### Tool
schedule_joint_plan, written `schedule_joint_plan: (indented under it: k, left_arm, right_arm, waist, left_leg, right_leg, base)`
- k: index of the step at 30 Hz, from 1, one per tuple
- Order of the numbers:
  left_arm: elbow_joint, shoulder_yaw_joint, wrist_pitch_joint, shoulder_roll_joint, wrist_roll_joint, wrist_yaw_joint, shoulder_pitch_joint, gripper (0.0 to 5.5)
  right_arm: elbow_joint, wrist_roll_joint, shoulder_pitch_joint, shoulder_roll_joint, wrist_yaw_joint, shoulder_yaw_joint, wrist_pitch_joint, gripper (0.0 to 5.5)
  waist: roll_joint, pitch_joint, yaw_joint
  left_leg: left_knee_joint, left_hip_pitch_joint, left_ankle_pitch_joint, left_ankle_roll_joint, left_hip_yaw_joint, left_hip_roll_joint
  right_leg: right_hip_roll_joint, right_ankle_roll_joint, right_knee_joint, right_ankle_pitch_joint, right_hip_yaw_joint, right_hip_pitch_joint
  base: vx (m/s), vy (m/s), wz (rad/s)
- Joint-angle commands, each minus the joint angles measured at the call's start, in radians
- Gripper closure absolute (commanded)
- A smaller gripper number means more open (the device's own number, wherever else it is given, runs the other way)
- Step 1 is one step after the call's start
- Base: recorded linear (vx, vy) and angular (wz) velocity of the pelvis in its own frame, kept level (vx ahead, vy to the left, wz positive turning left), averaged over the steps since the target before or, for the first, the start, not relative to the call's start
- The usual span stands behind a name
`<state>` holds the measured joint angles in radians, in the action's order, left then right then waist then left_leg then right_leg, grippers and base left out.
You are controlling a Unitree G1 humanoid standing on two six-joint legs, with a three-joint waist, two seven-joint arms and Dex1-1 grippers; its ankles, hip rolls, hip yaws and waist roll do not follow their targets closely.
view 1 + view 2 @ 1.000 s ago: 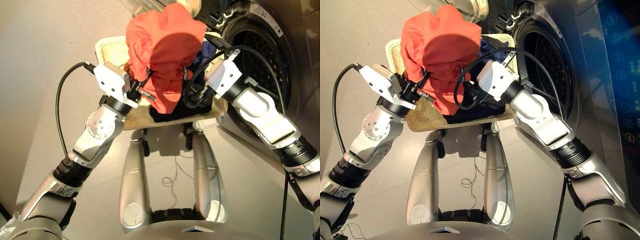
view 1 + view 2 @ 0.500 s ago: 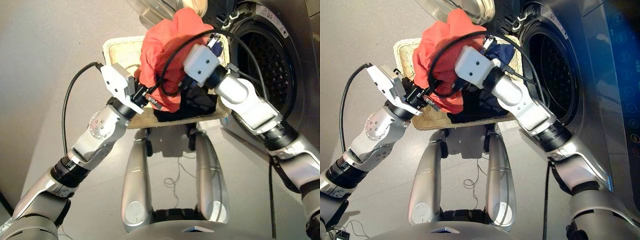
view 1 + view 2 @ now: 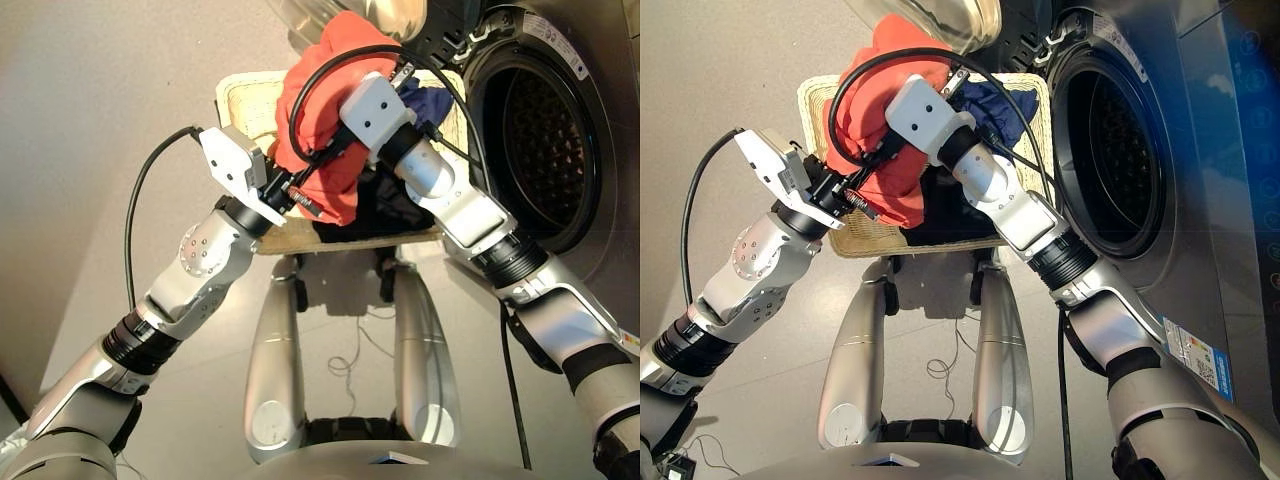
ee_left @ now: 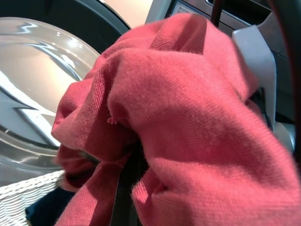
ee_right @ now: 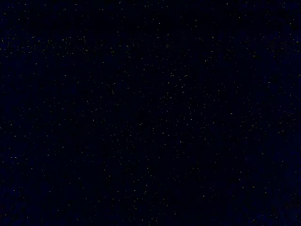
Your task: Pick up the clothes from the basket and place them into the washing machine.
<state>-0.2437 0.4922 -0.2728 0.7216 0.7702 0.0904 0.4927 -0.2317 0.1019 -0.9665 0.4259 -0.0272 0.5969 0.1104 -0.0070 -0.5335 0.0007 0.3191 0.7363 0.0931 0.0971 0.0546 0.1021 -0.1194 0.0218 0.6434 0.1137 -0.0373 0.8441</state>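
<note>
Head stereo looks down; left wrist close on coral-red garment [image 4: 188,122].

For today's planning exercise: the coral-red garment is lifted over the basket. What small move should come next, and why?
Probably swing the coral-red garment sideways toward the washing machine. It hangs bunched above the basket, gripped from the left gripper side, and the drum hole stands open to the robot's right. The navy garment lies in the basket.

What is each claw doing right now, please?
Left claw: shut on the coral-red garment.
Right claw: at the same garment; cannot be told.
</note>
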Motion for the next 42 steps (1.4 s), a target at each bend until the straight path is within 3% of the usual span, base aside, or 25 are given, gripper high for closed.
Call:
schedule_joint_plan:
  k: [1,2,3,8,12,15,21,29,34,42]
  left_arm:
    - [-0.134,0.017,-0.039,-0.046,-0.05,0.016,0.033,3.6]
    - [-0.132,0.013,-0.041,-0.044,-0.056,0.014,0.031,0.39]
    - [-0.13,0.01,-0.044,-0.045,-0.066,0.008,0.029,0.0]
    - [-0.129,-0.023,-0.058,-0.056,-0.115,-0.028,0.006,0.0]
    - [-0.153,-0.092,-0.116,-0.086,-0.218,-0.105,-0.021,0.0]
    - [-0.132,-0.137,-0.147,-0.141,-0.268,-0.179,-0.056,0.0]
    - [-0.121,-0.158,-0.15,-0.177,-0.311,-0.258,-0.087,0.0]
    - [-0.1,-0.158,-0.176,-0.226,-0.295,-0.287,-0.079,0.0]
    - [-0.073,-0.175,-0.168,-0.269,-0.257,-0.293,-0.099,0.0]
    - [-0.046,-0.194,-0.157,-0.295,-0.214,-0.274,-0.119,0.0]
  right_arm:
    - [0.094,-0.02,-0.093,-0.042,-0.012,0.011,0.048,5.5]
    - [0.103,-0.021,-0.085,-0.032,-0.009,0.003,0.05,5.5]
    - [0.114,-0.024,-0.078,-0.022,-0.004,-0.007,0.053,5.5]
    - [0.223,0.036,0.046,0.043,0.025,-0.088,0.089,5.5]
    - [0.281,0.132,0.223,0.065,0.06,-0.19,0.156,5.5]
    - [0.242,0.261,0.389,0.019,0.119,-0.266,0.178,5.5]
    - [0.158,0.447,0.559,-0.049,0.155,-0.317,0.206,5.5]
    - [-0.048,0.774,0.55,-0.215,0.179,-0.426,0.356,5.5]
    - [-0.179,1.147,0.505,-0.335,0.093,-0.54,0.415,5.5]
    - [-0.299,1.319,0.389,-0.302,0.063,-0.663,0.46,5.5]
  waist:
    - [0.061,0.017,-0.018]
    - [0.059,0.017,-0.019]
    - [0.058,0.016,-0.02]
    - [0.054,0.014,-0.028]
    - [0.05,0.014,-0.035]
    - [0.045,0.014,-0.043]
    - [0.041,0.014,-0.058]
    - [0.053,0.014,-0.057]
    - [0.066,0.014,-0.051]
    - [0.078,0.014,-0.038]
  left_leg:
    - [0.101,0.045,-0.077,-0.003,-0.022,-0.014]
    - [0.104,0.048,-0.078,-0.004,-0.022,-0.013]
    - [0.105,0.048,-0.079,-0.004,-0.022,-0.013]
    - [0.105,0.056,-0.079,-0.004,-0.019,-0.011]
    - [0.108,0.061,-0.08,-0.002,-0.023,-0.01]
    - [0.107,0.064,-0.081,-0.003,-0.024,-0.009]
    - [0.109,0.067,-0.082,-0.004,-0.02,-0.009]
    - [0.111,0.063,-0.087,-0.001,-0.022,-0.011]
    - [0.106,0.051,-0.094,-0.002,-0.021,-0.016]
    - [0.116,0.054,-0.106,-0.003,-0.023,-0.024]
  right_leg:
    - [0.0,0.07,-0.198,-0.136,0.044,-0.008]
    - [0.0,0.07,-0.197,-0.136,0.044,-0.007]
    - [0.001,0.07,-0.196,-0.135,0.045,-0.005]
    - [0.0,0.073,-0.196,-0.136,0.044,0.0]
    - [0.0,0.075,-0.194,-0.131,0.042,0.004]
    - [0.003,0.076,-0.192,-0.13,0.041,0.008]
    - [0.003,0.076,-0.196,-0.133,0.04,0.009]
    - [0.002,0.079,-0.202,-0.131,0.045,0.001]
    - [0.0,0.078,-0.206,-0.123,0.042,-0.012]
    - [-0.005,0.078,-0.196,-0.116,0.048,-0.01]
  base:
    - [0.0,0.0,0.0]
    - [0.0,0.0,0.0]
    - [0.0,0.0,0.0]
    - [0.0,0.0,0.0]
    - [0.0,0.0,0.0]
    - [0.0,0.0,0.0]
    - [0.0,0.0,0.0]
    - [0.0,0.0,0.0]
    - [0.0,0.0,0.0]
    - [0.0,0.0,0.0]
